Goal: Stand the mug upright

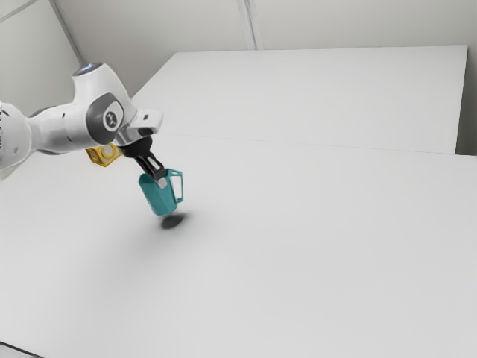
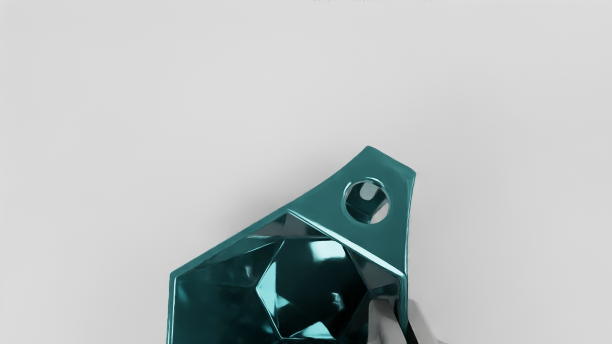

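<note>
The teal mug [image 1: 158, 195] hangs tilted from my gripper [image 1: 161, 181] in the exterior view, its base just above a dark shadow on the table and its handle toward the exterior view's right. In the wrist view the teal mug [image 2: 373, 167] shows its open hexagonal mouth and the handle with a round hole. My gripper [image 2: 404, 317] pinches the mug's wall near the handle, one finger inside the mouth and the other outside.
A yellow object [image 1: 103, 154] sits behind the hand on the white table [image 1: 298, 253], toward the exterior view's left. A dark cable [image 1: 21, 349] lies at the lower left corner of the exterior view.
</note>
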Controlling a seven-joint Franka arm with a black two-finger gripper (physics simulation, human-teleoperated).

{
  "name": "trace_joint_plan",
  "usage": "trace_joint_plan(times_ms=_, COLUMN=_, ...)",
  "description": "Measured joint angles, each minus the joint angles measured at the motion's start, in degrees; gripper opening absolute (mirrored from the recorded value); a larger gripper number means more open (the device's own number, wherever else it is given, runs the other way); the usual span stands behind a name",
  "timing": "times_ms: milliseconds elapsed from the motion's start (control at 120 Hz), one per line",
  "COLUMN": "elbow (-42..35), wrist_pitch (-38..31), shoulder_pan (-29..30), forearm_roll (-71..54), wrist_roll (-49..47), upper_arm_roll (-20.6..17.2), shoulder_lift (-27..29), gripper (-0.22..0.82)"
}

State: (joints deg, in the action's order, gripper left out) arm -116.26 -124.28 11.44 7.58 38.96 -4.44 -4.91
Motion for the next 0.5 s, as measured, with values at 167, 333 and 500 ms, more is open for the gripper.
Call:
trace_joint_plan(times_ms=167, elbow=-0.29, wrist_pitch=-4.17, shoulder_pan=0.89, forearm_roll=-0.45, wrist_roll=-2.29, upper_arm_roll=-0.08, shoulder_lift=-2.66, gripper=-0.18)
trace_joint_plan(times_ms=333, elbow=-0.31, wrist_pitch=-6.10, shoulder_pan=0.42, forearm_roll=-0.58, wrist_roll=-4.05, upper_arm_roll=-0.11, shoulder_lift=-4.52, gripper=-0.18)
trace_joint_plan(times_ms=500, elbow=-0.30, wrist_pitch=-6.99, shoulder_pan=0.42, forearm_roll=-0.56, wrist_roll=-5.37, upper_arm_roll=-0.13, shoulder_lift=-5.44, gripper=-0.14)
